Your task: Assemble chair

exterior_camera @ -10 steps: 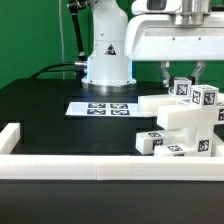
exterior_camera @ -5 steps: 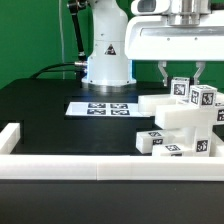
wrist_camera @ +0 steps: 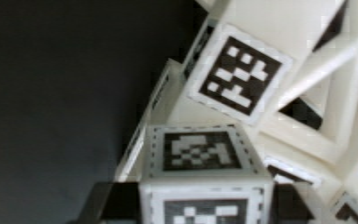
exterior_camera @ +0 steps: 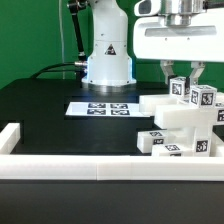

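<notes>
nearest the exterior camera, a low white rail runs across the front edge of the black table, turning back at about 9 o'clock. just behind it, at roughly 4 o'clock in that view, stands the chair: a partly built stack of blocky white pieces, with tagged legs lying low and tagged blocks standing higher.

over the chair at about 2 o'clock hangs the gripper. its two grey fingers are closed on either side of the topmost tagged block, with it pinched as far as i can judge. the wrist view shows only close tagged faces and white bars, too tight to confirm contact.

the risk, as i judge it: the stack looks loosely joined, so a finger brushing a block on one side could tip or twist a piece out of its seat. a clamp off centre could skew the part, and the rail close in front leaves little room for a shifted piece.

farther back, near the centre, the marker board lies flat on the matte black surface. behind it at 12 o'clock stands the white robot base with a dark cable, against a plain green wall.
</notes>
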`<state>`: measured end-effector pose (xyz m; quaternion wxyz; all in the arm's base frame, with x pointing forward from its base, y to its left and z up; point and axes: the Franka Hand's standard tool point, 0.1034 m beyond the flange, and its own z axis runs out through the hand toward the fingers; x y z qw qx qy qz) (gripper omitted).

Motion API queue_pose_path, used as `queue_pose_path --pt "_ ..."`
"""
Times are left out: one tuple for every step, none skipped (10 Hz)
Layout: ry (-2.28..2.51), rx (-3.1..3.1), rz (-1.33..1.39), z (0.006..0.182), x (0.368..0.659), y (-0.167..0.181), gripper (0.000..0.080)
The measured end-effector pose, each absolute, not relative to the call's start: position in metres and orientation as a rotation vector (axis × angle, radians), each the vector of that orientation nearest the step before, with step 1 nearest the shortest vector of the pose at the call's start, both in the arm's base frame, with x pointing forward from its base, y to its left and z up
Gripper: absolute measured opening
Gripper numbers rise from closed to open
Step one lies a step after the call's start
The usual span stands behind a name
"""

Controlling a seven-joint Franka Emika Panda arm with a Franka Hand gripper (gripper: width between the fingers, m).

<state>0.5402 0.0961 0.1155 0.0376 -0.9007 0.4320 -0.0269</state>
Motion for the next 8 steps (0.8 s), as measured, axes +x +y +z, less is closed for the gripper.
queue_pose_path --pt "1.382 -2.731 -0.091 0.1156 0.5406 0.0978 0.0289" --pt "1.378 -2.732 -0.095 0.1156 0.5408 0.0984 0.0289" --pt "1.354 -2.745 -0.095 0.1155 0.5407 0.0983 0.0289" --pt "1.307 -2.769 -0.097 0.1154 0.5406 0.0982 0.0377" --pt "1.263 -2.792 -0.098 0.1154 0.5405 0.0984 0.0513" --pt "1.153 -2.844 -0.102 0.1155 0.5402 0.0993 0.0513" --pt "1.031 -2.892 -0.106 0.1157 0.54 0.1011 0.0622" --pt "0.945 -2.921 -0.11 0.1162 0.5399 0.1027 0.0643"
